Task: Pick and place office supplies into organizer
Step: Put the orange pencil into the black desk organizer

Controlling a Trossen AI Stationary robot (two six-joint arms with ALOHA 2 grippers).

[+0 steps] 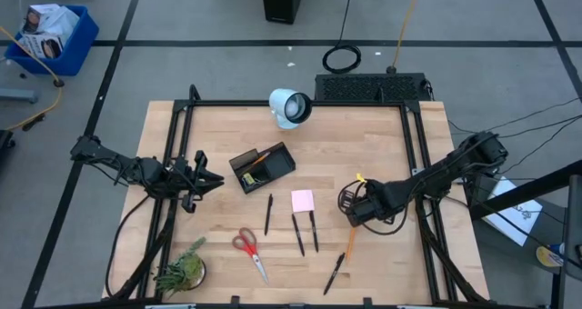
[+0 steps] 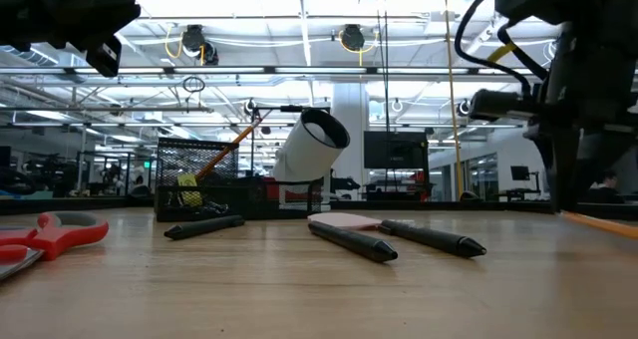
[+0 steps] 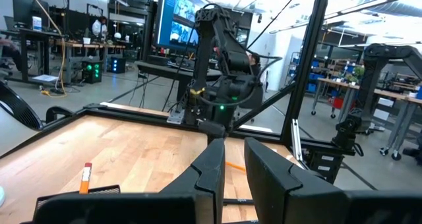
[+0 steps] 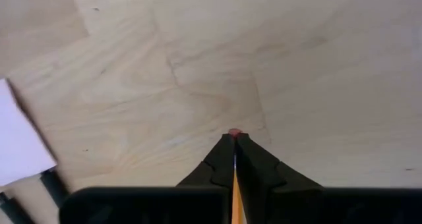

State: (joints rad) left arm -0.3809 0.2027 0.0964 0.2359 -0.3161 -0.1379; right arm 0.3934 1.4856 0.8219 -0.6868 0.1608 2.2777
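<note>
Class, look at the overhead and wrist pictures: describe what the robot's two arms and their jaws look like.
Both arms are dark, nearly black, slim and jointed, with black cables looping along them. The left gripper and the right gripper each end in two flat, wedge-shaped black jaws that taper toward the tip. No markings show on them.

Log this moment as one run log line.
right gripper: shut on orange pencil, on table | left gripper: idle at left edge | organizer: one pencil in
</note>
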